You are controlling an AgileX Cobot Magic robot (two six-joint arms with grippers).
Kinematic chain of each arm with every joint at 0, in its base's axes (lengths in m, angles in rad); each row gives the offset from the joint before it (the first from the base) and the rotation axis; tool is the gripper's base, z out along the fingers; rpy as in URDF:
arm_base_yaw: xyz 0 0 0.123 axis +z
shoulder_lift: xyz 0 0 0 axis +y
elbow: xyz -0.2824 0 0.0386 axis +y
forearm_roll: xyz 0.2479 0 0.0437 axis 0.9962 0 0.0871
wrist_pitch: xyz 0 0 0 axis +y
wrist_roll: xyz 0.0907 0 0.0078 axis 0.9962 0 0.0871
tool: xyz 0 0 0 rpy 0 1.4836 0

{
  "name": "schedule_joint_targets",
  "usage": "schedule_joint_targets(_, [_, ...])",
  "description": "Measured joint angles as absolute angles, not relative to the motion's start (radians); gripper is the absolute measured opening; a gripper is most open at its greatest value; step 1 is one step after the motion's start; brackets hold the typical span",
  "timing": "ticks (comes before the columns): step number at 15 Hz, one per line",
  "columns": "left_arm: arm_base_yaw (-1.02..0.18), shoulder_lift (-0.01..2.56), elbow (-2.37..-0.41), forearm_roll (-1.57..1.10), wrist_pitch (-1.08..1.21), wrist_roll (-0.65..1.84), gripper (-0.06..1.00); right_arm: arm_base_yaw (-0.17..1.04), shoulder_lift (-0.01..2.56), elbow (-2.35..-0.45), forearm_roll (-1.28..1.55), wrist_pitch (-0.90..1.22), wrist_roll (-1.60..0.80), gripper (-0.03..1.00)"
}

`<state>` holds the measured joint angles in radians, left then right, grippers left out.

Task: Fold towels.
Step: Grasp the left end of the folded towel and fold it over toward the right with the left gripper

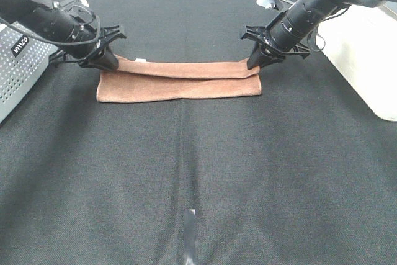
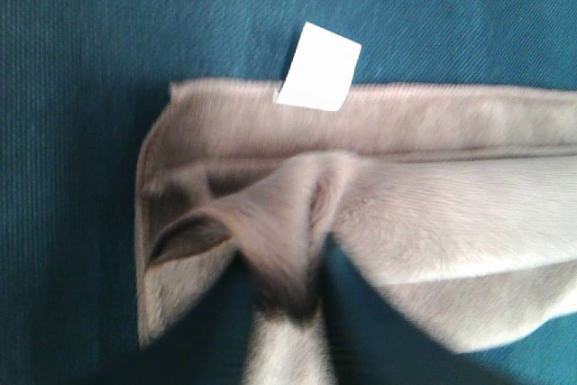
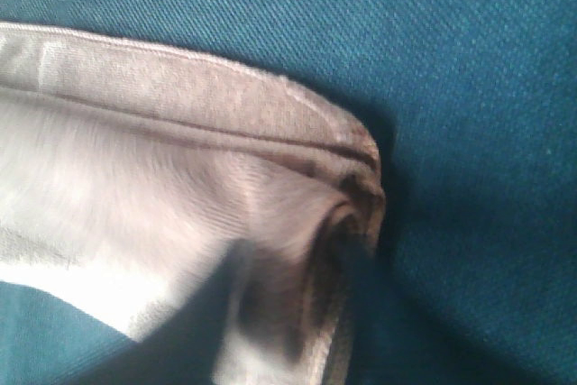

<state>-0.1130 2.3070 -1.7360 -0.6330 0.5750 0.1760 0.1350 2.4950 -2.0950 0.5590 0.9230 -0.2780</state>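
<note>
reddish-brown rectangular microfibre towel (image 1: 178,82), long axis left-right; left gripper (image 1: 110,62) at far-left corner, right gripper (image 1: 254,63) at far-right; cloth between jaws, clamped or released unclear

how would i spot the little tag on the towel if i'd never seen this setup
On the black cloth-covered table, a reddish-brown towel lies folded into a long strip across the far half. Along its far edge, close to the left hand, a small white tag sticks out, the only white speck on the brown fabric.
</note>
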Motion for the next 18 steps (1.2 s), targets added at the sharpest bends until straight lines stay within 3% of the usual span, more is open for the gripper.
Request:
schedule_joint_targets(2, [-0.113, 2.307, -1.768, -0.633, 0.596, 0.176, 0.68, 0.135, 2.495, -2.095, 0.559, 0.946, -0.27, 0.69])
schedule_joint_targets(3, [-0.113, 2.306, -1.779, -0.631, 0.61, 0.176, 0.74, 0.135, 2.495, -2.095, 0.555, 0.956, -0.254, 0.73])
schedule_joint_targets(9, [-0.113, 2.304, -1.786, -0.479, 0.659, 0.078, 0.79, 0.135, 2.495, -2.095, 0.466, 1.018, -0.196, 0.77])
schedule_joint_targets(18, [-0.114, 2.394, -1.791, -0.473, 0.666, 0.049, 0.79, 0.135, 2.495, -2.095, 0.456, 1.019, -0.195, 0.77])
